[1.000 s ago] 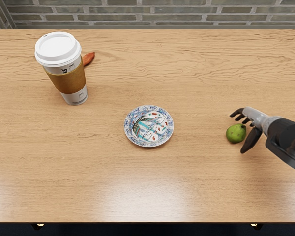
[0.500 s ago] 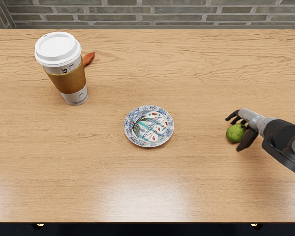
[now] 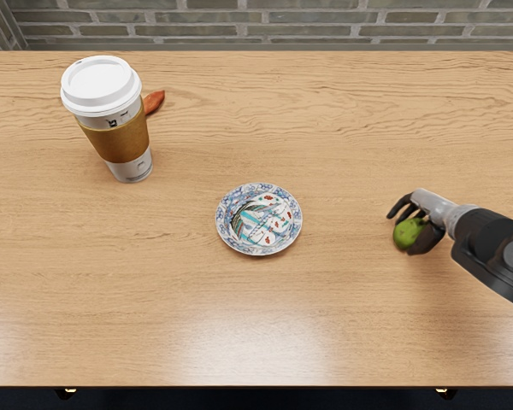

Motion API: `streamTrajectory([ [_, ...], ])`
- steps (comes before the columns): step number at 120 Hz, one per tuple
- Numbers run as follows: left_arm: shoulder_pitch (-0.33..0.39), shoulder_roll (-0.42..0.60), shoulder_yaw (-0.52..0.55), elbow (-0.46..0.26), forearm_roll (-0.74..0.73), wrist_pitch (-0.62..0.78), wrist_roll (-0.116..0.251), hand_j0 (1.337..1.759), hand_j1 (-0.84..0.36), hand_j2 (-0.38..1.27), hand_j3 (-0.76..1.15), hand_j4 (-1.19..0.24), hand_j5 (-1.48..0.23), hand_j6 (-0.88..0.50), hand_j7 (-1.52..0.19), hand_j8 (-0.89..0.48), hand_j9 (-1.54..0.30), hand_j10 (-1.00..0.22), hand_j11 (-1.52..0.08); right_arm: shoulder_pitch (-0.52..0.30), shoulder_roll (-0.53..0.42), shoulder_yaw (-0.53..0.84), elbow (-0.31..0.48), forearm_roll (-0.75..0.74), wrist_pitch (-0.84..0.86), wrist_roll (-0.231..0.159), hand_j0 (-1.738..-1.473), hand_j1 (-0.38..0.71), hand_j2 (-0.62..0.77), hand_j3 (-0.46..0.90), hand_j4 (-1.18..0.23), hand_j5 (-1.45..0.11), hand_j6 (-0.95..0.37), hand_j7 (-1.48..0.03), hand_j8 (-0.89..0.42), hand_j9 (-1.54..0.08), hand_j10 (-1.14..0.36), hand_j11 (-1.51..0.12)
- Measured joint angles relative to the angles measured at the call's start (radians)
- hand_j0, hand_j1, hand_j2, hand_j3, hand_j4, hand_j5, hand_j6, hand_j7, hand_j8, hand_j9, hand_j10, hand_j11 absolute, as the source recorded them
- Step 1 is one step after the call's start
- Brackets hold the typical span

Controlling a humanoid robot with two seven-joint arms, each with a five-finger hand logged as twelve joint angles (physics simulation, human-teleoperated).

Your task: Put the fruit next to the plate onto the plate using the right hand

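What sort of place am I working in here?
Probably a simulated café-style tabletop: a wooden table, a brick wall behind it, a lidded takeaway coffee cup and a small patterned plate.

Glossy wood-grain table [image 3: 325, 128], glazed patterned plate [image 3: 258, 219], paper cup [image 3: 111, 115] with matt plastic lid [image 3: 100, 84]

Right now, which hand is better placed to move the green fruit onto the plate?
The right hand: it is closed on the fruit, on the table right of the plate. No left arm shows.
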Motion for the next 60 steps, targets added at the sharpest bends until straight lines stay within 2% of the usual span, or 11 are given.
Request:
streamTrajectory([
  [27,0.000,0.000,0.000,0.000,0.000,0.000,0.000,1.658,0.34,0.00,0.00,-0.01,-0.01,-0.01,-0.01,-0.01,-0.01,-0.01,-0.01,-0.012,-0.005,0.002,0.000,-0.018,0.000,0.001,-1.654,0.21,-0.11,0.00,-0.49,-0.65,-0.48,-0.65,-0.41,-0.66,-0.49,-0.66],
  [39,-0.001,0.000,0.000,0.000,0.000,0.000,0.000,1.658,0.34,0.00,0.00,-0.01,-0.01,-0.01,-0.01,-0.01,-0.01,-0.01,-0.01,-0.016,-0.006,0.002,0.000,-0.023,-0.005,0.001,-1.653,0.23,-0.04,0.00,-0.53,-0.69,-0.46,-0.69,-0.42,-0.70,-0.53,-0.70],
  [60,-0.001,0.000,0.000,0.000,0.000,0.000,0.000,1.658,0.34,0.00,0.00,-0.01,-0.01,-0.01,-0.01,-0.01,-0.01,-0.01,-0.01,-0.018,-0.007,0.002,0.000,-0.023,-0.010,0.001,-1.650,0.24,-0.04,0.00,-0.56,-0.80,-0.41,-0.77,-0.36,-0.80,-0.57,-0.80],
])
